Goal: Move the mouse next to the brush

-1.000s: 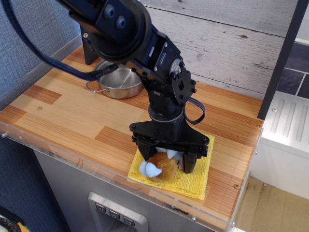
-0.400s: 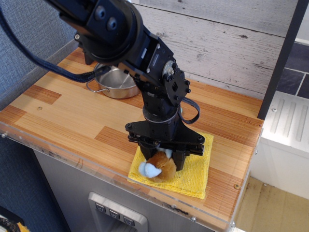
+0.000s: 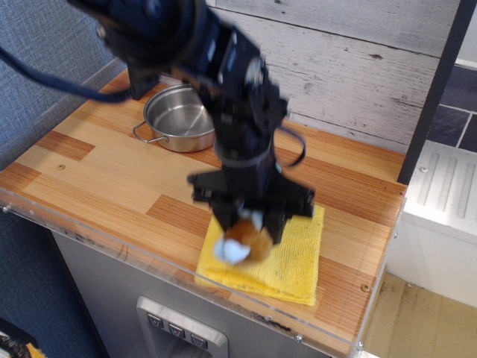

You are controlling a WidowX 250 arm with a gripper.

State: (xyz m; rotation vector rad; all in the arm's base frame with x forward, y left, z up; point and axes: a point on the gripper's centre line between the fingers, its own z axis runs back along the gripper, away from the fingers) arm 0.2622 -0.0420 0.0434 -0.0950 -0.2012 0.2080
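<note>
No readable text, labels, brands or numbers anywhere. Nothing legible on the blurred arm, nor on the bench (image 3: 112, 186) beneath the claw (image 3: 250, 224). Three small buttons (image 3: 176, 332) below and left of the claw, each marked with a small cup-like icon.

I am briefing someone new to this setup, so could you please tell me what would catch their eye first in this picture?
The blurred black gripper at the centre, its fingers closed on the mouse, a brown and pale blue plush, over the yellow cloth near the counter's front edge. Next, the shiny steel pot at the back left of the wooden counter. No brush is visible in this view.
</note>
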